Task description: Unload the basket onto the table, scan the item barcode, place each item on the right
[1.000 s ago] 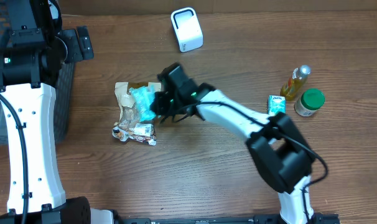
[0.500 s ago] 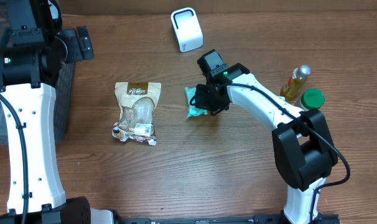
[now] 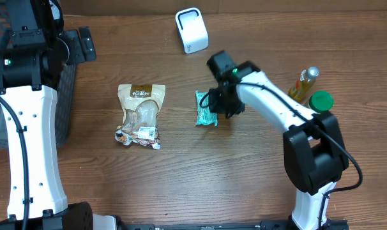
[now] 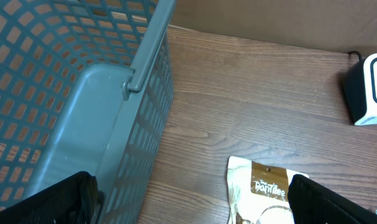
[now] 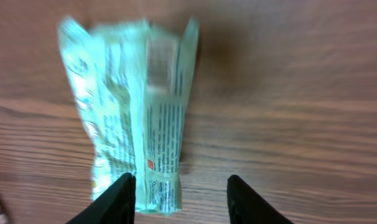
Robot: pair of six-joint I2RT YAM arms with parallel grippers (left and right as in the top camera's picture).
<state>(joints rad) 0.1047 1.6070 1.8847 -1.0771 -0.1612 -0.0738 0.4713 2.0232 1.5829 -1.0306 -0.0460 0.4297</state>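
The green packet (image 3: 205, 108) lies flat on the tabletop (image 3: 181, 172), apart from the white scanner (image 3: 191, 30). The right tool (image 5: 183, 200) hangs over it, jaws partly open, gripping nothing. The left tool (image 4: 195, 200) is wide open and empty. The step looks like a regrasp; next, the barcode must be turned toward the scanner.
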